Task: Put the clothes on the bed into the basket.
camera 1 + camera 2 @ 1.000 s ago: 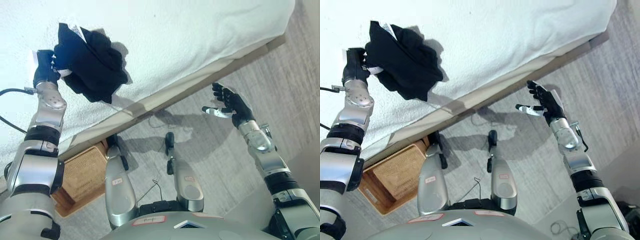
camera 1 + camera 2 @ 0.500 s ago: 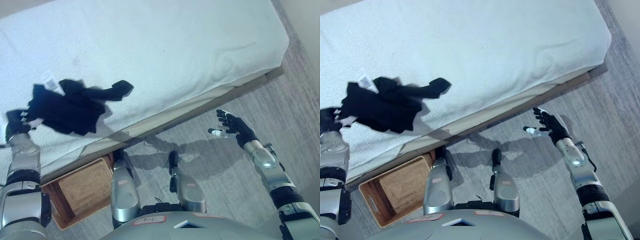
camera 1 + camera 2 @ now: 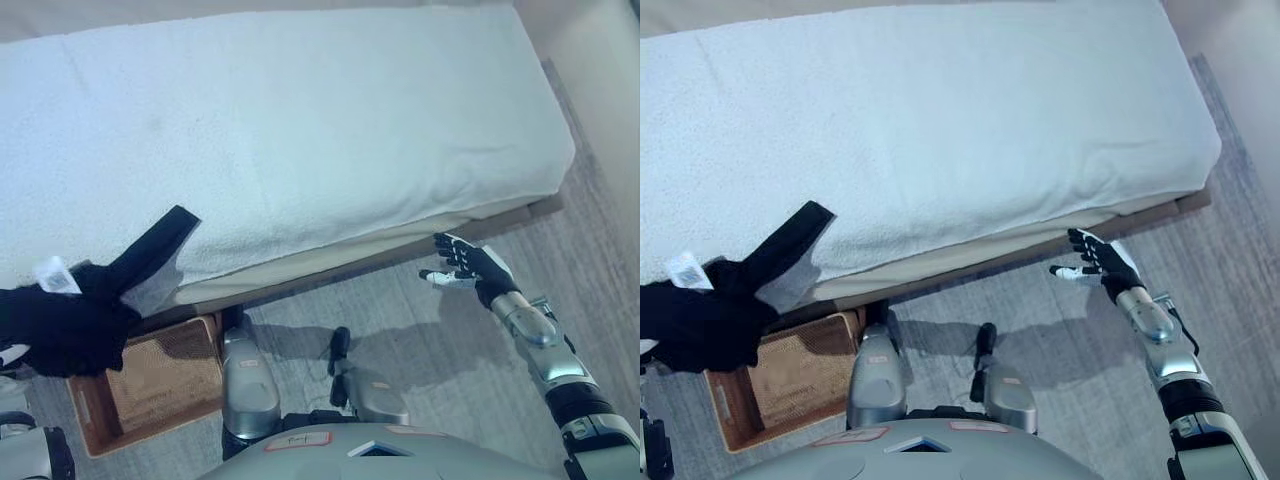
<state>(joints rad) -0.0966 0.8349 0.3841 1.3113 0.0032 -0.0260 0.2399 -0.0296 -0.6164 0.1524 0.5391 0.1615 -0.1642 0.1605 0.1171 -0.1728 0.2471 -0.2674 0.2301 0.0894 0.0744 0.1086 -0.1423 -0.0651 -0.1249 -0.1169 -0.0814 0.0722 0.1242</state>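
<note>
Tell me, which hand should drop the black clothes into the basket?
Probably the left. The black clothes hang at the robot's left side, right above the basket. The right hand is open, empty and far off over the floor.

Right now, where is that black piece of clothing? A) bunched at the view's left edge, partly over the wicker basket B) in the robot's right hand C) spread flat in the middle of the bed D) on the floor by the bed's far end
A: the black garment hangs bunched above the basket, one strip trailing back onto the bed.

Black garment, white bed (brown woven basket).
</note>
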